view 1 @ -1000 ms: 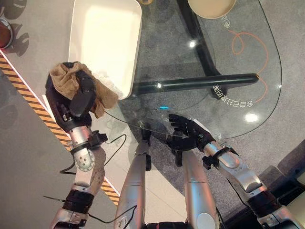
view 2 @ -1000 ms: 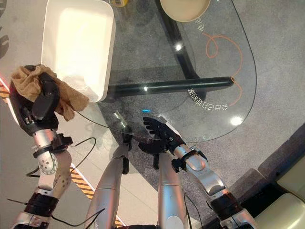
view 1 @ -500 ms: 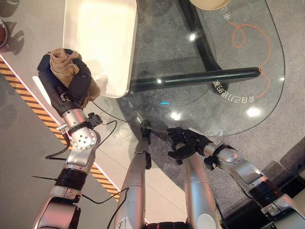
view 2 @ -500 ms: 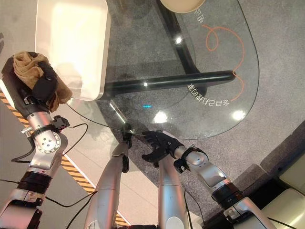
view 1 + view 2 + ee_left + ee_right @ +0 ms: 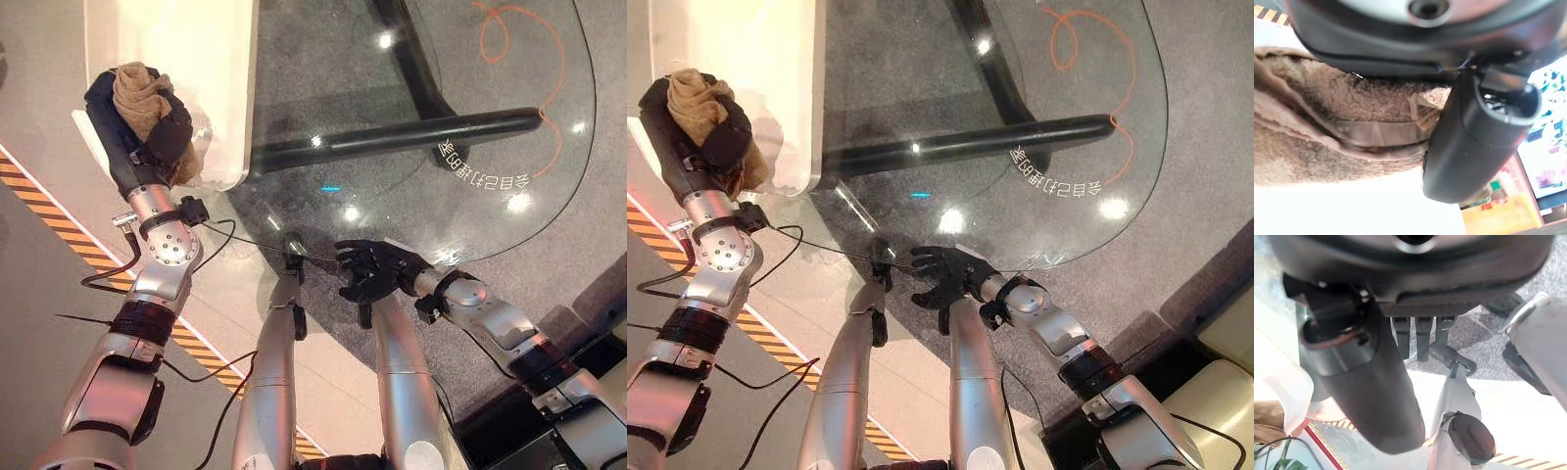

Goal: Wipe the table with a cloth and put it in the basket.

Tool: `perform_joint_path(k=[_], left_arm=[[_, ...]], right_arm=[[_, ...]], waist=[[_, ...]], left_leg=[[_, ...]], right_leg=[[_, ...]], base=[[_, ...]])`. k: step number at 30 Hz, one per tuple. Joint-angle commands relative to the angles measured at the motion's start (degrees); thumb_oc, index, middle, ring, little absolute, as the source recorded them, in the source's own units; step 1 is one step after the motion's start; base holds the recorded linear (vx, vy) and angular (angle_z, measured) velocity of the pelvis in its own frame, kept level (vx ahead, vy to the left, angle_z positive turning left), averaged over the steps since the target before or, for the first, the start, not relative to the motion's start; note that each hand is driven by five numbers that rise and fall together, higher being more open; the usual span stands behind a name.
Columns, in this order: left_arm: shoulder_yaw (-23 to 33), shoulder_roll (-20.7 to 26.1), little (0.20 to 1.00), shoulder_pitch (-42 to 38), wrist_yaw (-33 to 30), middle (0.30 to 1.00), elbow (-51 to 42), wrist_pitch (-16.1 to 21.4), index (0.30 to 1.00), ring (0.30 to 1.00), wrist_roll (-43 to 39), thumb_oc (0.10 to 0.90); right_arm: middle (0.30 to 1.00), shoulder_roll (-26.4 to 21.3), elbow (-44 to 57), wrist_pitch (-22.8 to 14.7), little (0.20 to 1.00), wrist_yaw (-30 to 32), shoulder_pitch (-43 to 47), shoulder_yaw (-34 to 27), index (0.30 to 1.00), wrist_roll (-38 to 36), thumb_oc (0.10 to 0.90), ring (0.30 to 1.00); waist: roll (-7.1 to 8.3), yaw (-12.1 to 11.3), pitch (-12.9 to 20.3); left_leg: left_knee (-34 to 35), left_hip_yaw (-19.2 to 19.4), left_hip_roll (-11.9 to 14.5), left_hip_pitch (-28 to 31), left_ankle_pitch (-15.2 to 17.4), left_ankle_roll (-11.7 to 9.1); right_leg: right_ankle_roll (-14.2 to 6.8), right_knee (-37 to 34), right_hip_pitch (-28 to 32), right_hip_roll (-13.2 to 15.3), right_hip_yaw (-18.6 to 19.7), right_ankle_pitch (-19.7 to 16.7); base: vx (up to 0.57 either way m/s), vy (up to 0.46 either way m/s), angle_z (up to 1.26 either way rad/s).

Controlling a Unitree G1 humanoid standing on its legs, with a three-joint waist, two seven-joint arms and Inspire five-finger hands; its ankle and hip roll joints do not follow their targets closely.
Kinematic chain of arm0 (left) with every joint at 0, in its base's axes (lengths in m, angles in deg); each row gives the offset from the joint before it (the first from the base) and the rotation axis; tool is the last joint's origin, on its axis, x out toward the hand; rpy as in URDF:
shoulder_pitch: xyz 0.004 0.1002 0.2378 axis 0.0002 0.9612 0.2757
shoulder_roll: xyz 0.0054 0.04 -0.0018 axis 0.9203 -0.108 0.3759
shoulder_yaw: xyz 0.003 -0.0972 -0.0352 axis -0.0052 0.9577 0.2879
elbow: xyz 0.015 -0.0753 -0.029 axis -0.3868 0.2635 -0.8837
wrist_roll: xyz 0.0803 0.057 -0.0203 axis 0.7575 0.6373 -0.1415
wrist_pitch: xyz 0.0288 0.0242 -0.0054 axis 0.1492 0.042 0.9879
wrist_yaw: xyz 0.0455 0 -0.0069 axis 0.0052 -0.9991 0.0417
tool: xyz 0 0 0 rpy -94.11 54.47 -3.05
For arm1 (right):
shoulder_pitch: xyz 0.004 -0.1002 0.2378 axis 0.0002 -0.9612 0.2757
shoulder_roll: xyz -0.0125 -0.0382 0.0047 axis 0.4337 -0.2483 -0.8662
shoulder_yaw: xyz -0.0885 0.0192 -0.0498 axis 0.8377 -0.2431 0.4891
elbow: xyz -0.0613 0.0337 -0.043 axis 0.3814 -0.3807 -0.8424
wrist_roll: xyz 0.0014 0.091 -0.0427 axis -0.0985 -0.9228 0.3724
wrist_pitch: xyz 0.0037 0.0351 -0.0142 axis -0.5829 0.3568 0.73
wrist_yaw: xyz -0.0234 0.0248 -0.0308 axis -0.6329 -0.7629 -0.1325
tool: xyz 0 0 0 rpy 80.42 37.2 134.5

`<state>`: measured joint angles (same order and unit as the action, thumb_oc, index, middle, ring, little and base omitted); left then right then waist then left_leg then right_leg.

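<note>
Cloth (image 5: 139, 90): brown terry, bunched at upper left, over the near-left part of the white basket (image 5: 227, 117).
Left hand (image 5: 162, 137): fingers clamped on cloth.
Right hand (image 5: 377, 271): lower centre, at glass bench (image 5: 411, 206) edge, fingers loosely spread.

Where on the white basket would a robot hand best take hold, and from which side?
Probably the near rim of the white basket, approached from the robot's left. That edge overhangs the glass table beside the left robot hand, leaving room underneath for fingers, and the thin wall suits a pinch. That hand is full, though: it is curled round the brown cloth. The right robot hand is by the table's near edge.
</note>
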<state>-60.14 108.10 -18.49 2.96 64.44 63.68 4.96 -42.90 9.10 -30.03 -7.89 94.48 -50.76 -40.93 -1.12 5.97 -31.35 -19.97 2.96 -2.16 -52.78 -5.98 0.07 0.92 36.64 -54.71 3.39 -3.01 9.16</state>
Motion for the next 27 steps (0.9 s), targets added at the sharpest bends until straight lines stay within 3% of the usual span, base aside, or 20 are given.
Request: perform_joint_path(k=[1,10,20,27], left_arm=[[3.3,6.3,0.200,-5.3,-2.8,0.300,-2.7,6.0,0.300,0.300,4.0,0.100],[-0.9,9.2,0.200,-12.0,-2.9,0.300,4.2,-1.0,0.300,0.300,7.7,0.100],[-2.4,12.7,0.200,-16.1,-7.4,0.300,10.4,-0.8,0.300,0.300,4.4,0.100],[-4.2,14.1,0.200,-20.2,-7.4,0.300,14.4,-3.3,0.300,0.300,0.5,0.100]], right_arm=[[0.900,-0.2,1.9,-1.9,0.900,-1.7,-1.4,1.4,0.900,-2.9,0.800,0.900],[0.900,-0.1,1.1,-1.9,0.900,-0.5,1.1,1.6,0.900,-4.4,0.800,0.900],[0.900,-2.3,0.8,-4.6,0.900,-0.4,0.9,2.1,0.900,-6.8,0.800,0.900],[0.900,-2.1,1.0,-6.6,0.900,-0.3,1.3,2.1,0.900,-7.6,0.800,0.900]], waist=[[-0.20,0.1,1.6],[-0.03,1.1,1.6],[0.76,2.5,1.6],[1.01,2.9,1.6]], left_leg=[[-5.7,3.3,-3.3,1.2,7.9,3.7],[-6.2,4.1,-3.3,-1.3,7.7,3.5],[-6.5,4.6,-3.2,-3.8,8.0,3.4],[-6.4,4.3,-3.5,-5.8,7.8,3.2]], right_leg=[[-0.5,-13.1,0.7,-5.3,4.5,-10.2],[-0.9,-13.9,-1.8,-5.1,4.9,-11.7],[-1.9,-15.3,-4.1,-4.7,5.6,-13.7],[-2.4,-16.4,-6.0,-4.4,5.8,-14.9]], base=[[0.02,0.022,-0.08],[0.01,0.011,-0.06],[0.02,0.029,-0.09],[0.01,0.008,-0.05]])
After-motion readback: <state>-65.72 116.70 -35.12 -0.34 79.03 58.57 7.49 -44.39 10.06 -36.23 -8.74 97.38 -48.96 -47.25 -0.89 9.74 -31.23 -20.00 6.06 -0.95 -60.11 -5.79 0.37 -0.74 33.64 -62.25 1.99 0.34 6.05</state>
